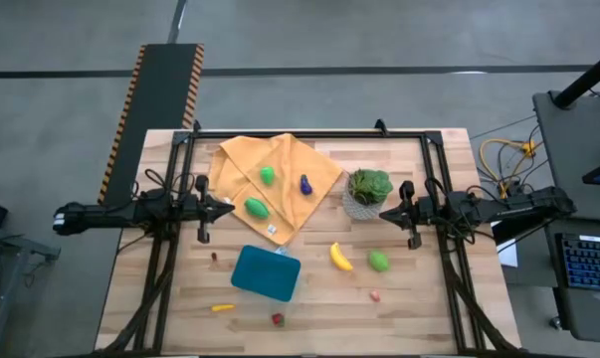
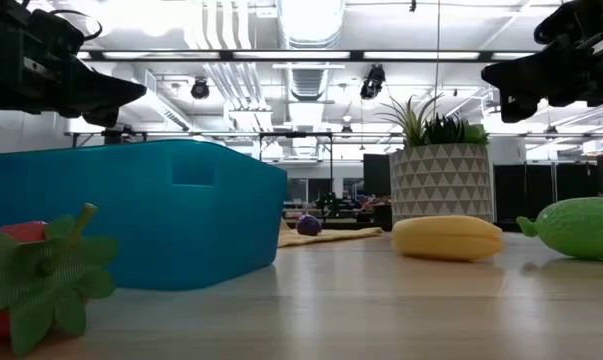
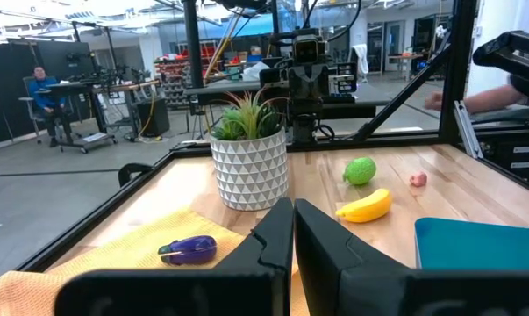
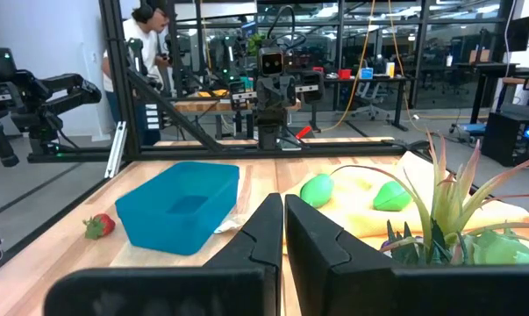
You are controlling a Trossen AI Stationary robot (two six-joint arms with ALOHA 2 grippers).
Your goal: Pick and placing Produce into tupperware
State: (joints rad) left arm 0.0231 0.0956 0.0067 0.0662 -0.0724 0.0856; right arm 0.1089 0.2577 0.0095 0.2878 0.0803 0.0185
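The banana [image 1: 340, 258] looks light, hard and slick, best pinched across its middle; both end effectors, left [image 1: 226, 209] and right [image 1: 386, 213], are closed and empty.

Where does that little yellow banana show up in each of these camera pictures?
High view: banana on bare wood, right of the teal container.
Low view: banana right of centre, before the potted plant.
Left wrist view: banana right of the plant pot.
Right wrist view: not in it.
Shared landmark: the teal container.
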